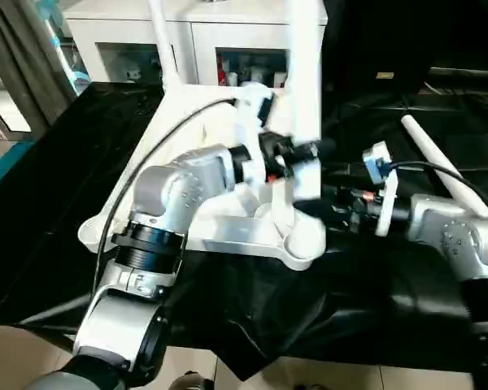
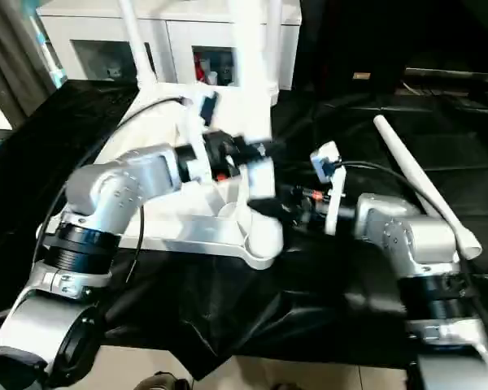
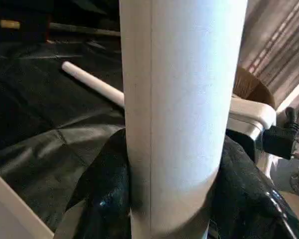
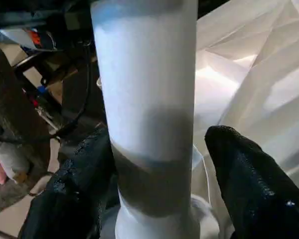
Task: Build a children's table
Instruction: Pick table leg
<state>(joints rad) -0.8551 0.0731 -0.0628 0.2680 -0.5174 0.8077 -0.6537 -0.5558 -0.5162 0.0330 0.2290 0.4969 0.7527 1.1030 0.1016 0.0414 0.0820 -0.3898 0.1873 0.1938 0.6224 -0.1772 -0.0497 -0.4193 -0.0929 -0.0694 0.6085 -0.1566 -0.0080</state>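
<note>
Silver forearms fill the foreground, and both pincers meet at one upright table leg standing in the near corner socket of the upturned white tabletop. Left pincer first: in its wrist view the two black fingers press against either side of the white tube, clamped on it higher up, above the right pincer. Right pincer comes in from the opposite side, and its black fingers stand apart around the same leg, one close to the tube, the other with a clear gap, so it brackets rather than grips. Leg's long axis runs straight up from the socket, with the two pincers facing each other across it, and the left one is doing the holding. Moving outward, the tabletop lies ribbed side up on the black-covered surface, with another leg rising from its far corner. Off to the right, well apart from the tabletop, a loose leg lies flat on the black sheet, nearer the right arm. My read: that loose leg is next, and the right arm is the one placed to fetch it.
</note>
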